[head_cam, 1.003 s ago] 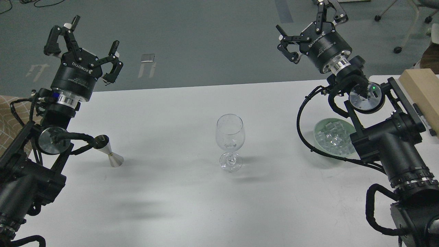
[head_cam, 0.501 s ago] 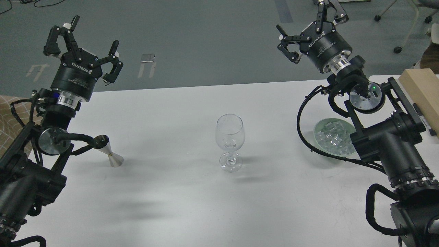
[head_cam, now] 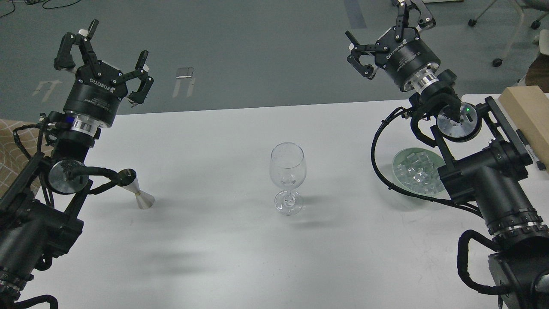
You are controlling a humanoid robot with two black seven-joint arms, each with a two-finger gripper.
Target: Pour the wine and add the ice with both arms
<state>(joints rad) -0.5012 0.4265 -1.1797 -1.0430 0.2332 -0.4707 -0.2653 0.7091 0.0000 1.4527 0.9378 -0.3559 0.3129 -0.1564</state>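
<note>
You had a wine glass point(head_cam: 288, 178) standing upright and empty near the middle of the white surface point(head_cam: 223, 249); take it as the landmark. Well to its right sat a pale green bowl point(head_cam: 399, 159) holding the ice point(head_cam: 414, 171), a heap of clear cubes, with the bowl's right side hidden behind your right arm point(head_cam: 489, 189). Well to the left of the glass stood a small metal measuring cup point(head_cam: 138, 191), hourglass-shaped and upright, just beside a cable of your left arm point(head_cam: 38, 214).

Your left pincer point(head_cam: 105, 56) hung in the air far to the upper left of the glass, beyond the far edge of the surface, its fingers spread and gripping nothing. Your right pincer point(head_cam: 388, 36) was raised far to the upper right of the glass, also past the far edge and above the bowl in the view, its fingers likewise spread apart and empty. Neither pincer touched the glass, the bowl or the cup.

At the right edge, farther from the glass than the bowl, lay a light wooden box point(head_cam: 525, 111) with a dark pen point(head_cam: 529, 150) just beside it.
</note>
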